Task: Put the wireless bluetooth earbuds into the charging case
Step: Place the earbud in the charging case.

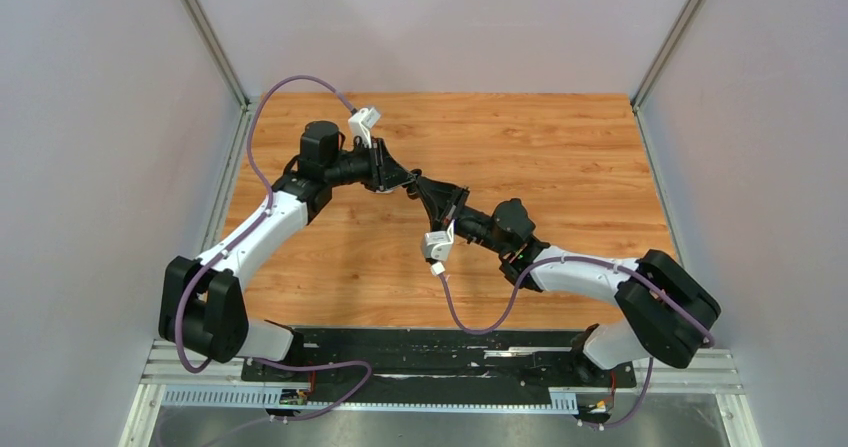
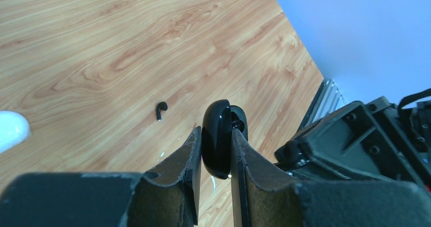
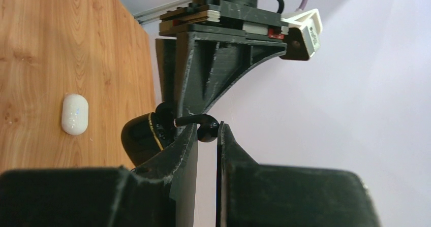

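Note:
My left gripper (image 2: 216, 133) is shut on the glossy black charging case (image 2: 217, 143), held on edge above the table. In the right wrist view the case (image 3: 140, 140) shows a gold rim and stands open, just left of my right gripper (image 3: 208, 127). That gripper is shut on a black earbud (image 3: 207, 129), its short stem pointing toward the case. A second black earbud (image 2: 161, 110) with a stem lies on the wood beyond the case. Seen from the top, the left gripper (image 1: 396, 179) and the right gripper (image 1: 424, 191) meet tip to tip at mid-table.
A white pill-shaped case (image 3: 74, 114) lies on the wooden table (image 1: 560, 157), and it also shows at the left edge of the left wrist view (image 2: 10, 129). Grey walls enclose the table on three sides. The right gripper's body (image 2: 356, 140) sits close beside the left fingers.

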`<action>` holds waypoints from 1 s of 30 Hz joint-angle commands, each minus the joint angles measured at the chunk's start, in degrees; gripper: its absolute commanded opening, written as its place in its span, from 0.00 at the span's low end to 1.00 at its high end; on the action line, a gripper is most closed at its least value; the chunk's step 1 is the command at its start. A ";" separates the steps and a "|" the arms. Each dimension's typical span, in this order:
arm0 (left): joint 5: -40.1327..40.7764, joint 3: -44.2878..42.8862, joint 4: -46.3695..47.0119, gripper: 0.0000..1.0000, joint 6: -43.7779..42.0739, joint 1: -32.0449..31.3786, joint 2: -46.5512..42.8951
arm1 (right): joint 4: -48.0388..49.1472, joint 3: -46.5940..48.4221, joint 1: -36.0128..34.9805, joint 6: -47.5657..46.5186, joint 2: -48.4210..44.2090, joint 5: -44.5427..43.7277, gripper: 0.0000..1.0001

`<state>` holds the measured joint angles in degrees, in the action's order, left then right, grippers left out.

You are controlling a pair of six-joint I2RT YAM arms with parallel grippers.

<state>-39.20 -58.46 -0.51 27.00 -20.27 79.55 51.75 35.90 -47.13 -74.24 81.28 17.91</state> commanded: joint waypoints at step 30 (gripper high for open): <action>-6.40 0.44 5.06 0.00 0.14 -0.21 -2.12 | 0.46 0.40 0.46 -10.83 2.35 3.46 0.00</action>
<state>-44.75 -58.11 1.56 26.98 -20.27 79.13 53.08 35.57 -47.05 -83.53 84.31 20.58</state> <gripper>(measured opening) 0.300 0.123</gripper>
